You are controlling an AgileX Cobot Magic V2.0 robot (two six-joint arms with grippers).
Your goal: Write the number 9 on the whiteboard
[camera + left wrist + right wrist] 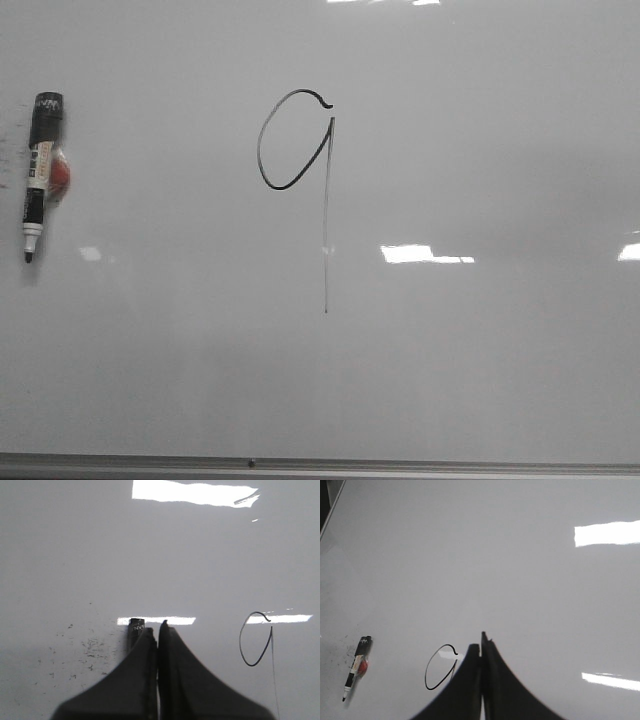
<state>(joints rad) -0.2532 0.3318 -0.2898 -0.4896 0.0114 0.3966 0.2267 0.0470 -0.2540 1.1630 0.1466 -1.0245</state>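
Note:
A black hand-drawn number 9 [296,140] stands on the whiteboard [480,350], an oval loop with a small hook on top and a long faint tail running down. It also shows in the left wrist view [256,639] and the right wrist view [440,667]. A black marker [38,175], uncapped, lies on the board at the left with its tip toward the near edge. My left gripper [158,626] is shut and empty, well back from the board. My right gripper [482,639] is shut and empty, also well back from the board. Neither gripper shows in the front view.
A small red object [60,178] lies against the marker's right side. Dark smudges [85,645] mark the board near the marker. The grey metal frame edge [300,465] runs along the near side. Bright light patches [420,254] reflect off the board.

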